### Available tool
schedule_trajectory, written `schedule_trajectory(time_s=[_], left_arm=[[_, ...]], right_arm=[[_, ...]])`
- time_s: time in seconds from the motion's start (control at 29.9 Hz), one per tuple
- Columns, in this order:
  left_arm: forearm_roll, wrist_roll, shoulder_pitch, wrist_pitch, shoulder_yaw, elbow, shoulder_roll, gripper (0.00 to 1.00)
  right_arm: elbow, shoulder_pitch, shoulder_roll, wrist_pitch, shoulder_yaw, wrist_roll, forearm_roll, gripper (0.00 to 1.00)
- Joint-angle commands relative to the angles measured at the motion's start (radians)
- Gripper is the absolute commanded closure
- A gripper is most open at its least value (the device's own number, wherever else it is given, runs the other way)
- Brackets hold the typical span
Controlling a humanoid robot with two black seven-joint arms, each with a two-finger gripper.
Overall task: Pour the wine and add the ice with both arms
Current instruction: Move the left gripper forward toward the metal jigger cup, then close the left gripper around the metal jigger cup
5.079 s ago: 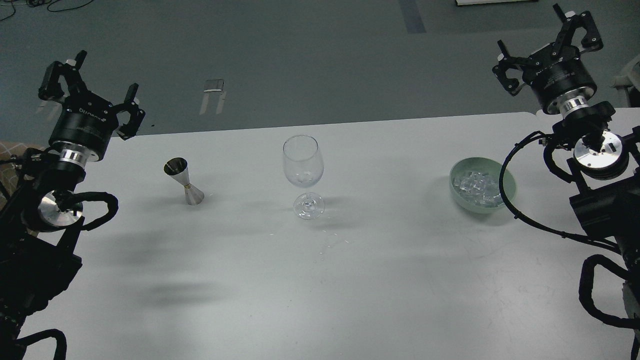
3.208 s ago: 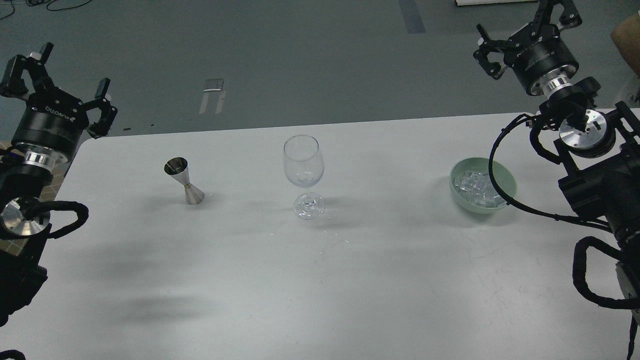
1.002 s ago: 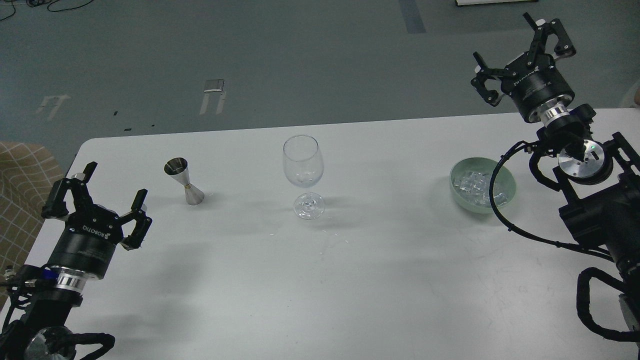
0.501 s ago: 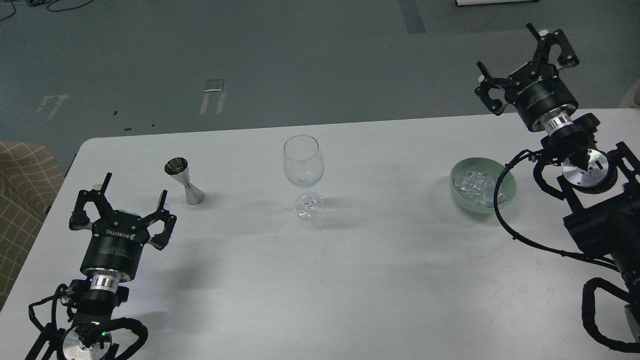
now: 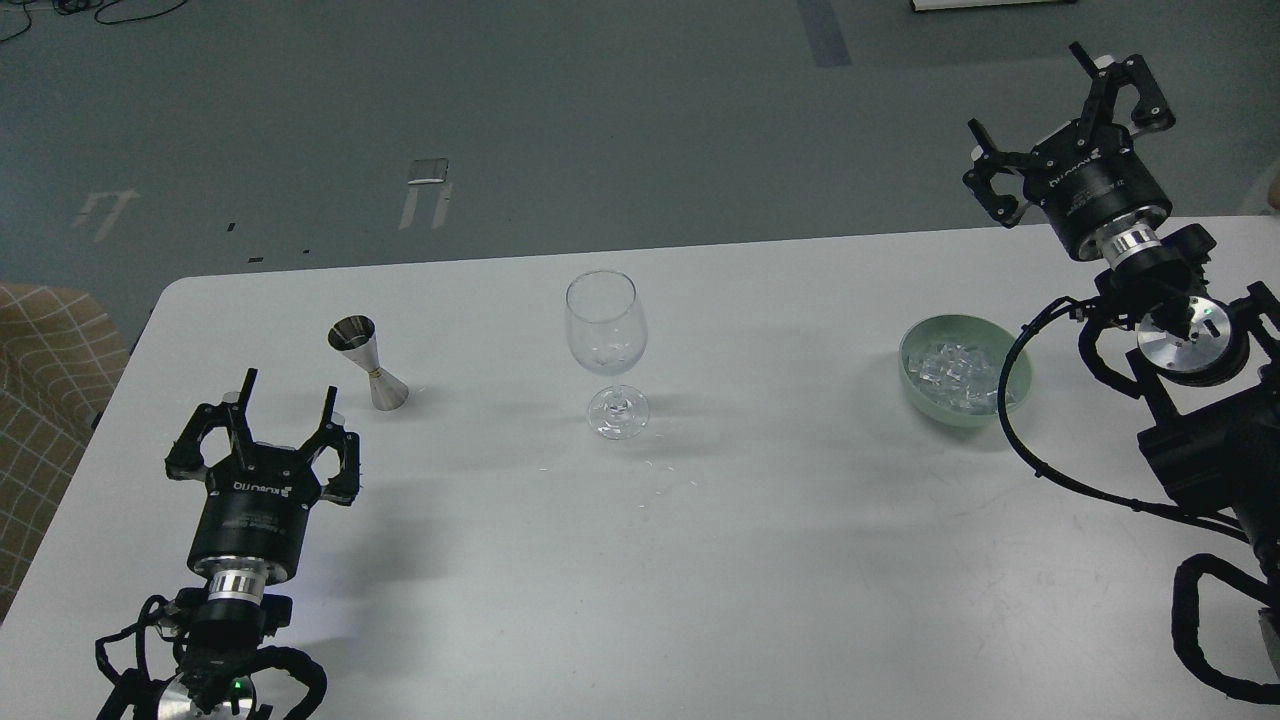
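Looking down at the white surface (image 5: 700, 560), you have your left gripper (image 5: 285, 410) low at about 8 o'clock, its fingers (image 5: 240, 395) spread wide and holding nothing. It points toward the steel jigger (image 5: 368, 363), which stands upright just beyond it at roughly 10 o'clock, apart from the fingertips.

At centre, near 12 o'clock, you see the wine glass (image 5: 605, 350) standing upright on its foot; whether anything is in its bowl is hard to tell.

Off at 3 o'clock sits the pale green bowl (image 5: 1015, 362), and the ice (image 5: 955, 375) lies heaped inside it as small clear cubes. A black cable (image 5: 1010, 420) from your right arm loops across the bowl's right rim.

Your right gripper (image 5: 1060, 100) hangs up at 2 o'clock, past the far edge of the surface and beyond the bowl, its fingers wide apart and empty.
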Motion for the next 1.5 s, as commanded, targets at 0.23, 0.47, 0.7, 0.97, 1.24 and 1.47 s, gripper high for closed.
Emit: schedule_trajectory(time_s=[0.23, 0.47, 0.7, 0.97, 1.24, 1.47], left_arm=[[-0.019, 0.020, -0.040, 0.041, -0.021, 0.051, -0.045, 0.32], [-0.017, 0.033, -0.056, 0.047, -0.018, 0.097, -0.096, 0.31], [-0.019, 0.031, -0.202, 0.040, -0.018, 0.279, -0.122, 0.28], [-0.019, 0.031, -0.254, 0.031, -0.018, 0.355, -0.122, 0.26], [-0.020, 0.031, -0.270, 0.027, -0.018, 0.368, -0.121, 0.26], [-0.023, 0.028, -0.314, 0.041, -0.013, 0.408, -0.121, 0.26]], right_arm=[[-0.002, 0.001, 0.003, -0.003, -0.002, 0.000, 0.000, 0.00], [-0.002, -0.013, -0.003, -0.006, 0.001, 0.000, 0.000, 0.00], [-0.005, -0.019, -0.003, -0.006, 0.000, 0.000, -0.002, 0.00], [-0.013, -0.019, -0.003, -0.008, 0.000, 0.000, -0.005, 0.00], [-0.013, -0.018, -0.003, -0.011, 0.000, 0.000, -0.005, 0.00], [-0.010, -0.026, 0.003, -0.024, 0.000, 0.001, -0.005, 0.00]])
